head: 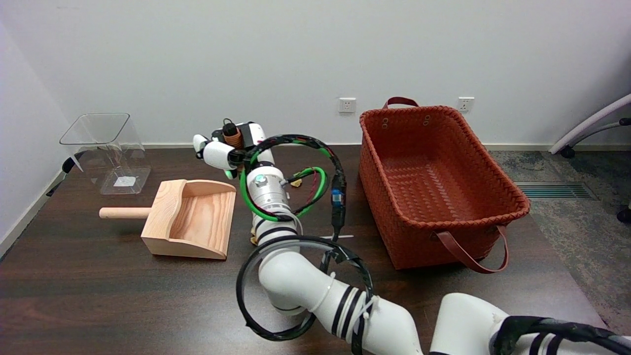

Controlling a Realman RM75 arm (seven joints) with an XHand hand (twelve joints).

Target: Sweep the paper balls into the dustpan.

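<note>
The wooden dustpan [190, 219] lies left of centre, its round handle pointing left and its mouth facing right. My right arm reaches over the table just right of it. My right hand [224, 150] is beyond the pan's far right corner, fingers curled around a brush handle [231, 136] wound in orange-brown cord with a black loop on top. Small tan bits [296, 183] show beside and under the forearm; the arm hides the rest of the brush. The tan bits are paper balls.
A large orange-brown woven basket [493, 217] with handles stands at the right. A clear plastic bin [106, 150] sits at the far left by the wall. A white strip [340, 237] lies on the dark table near the arm's cables.
</note>
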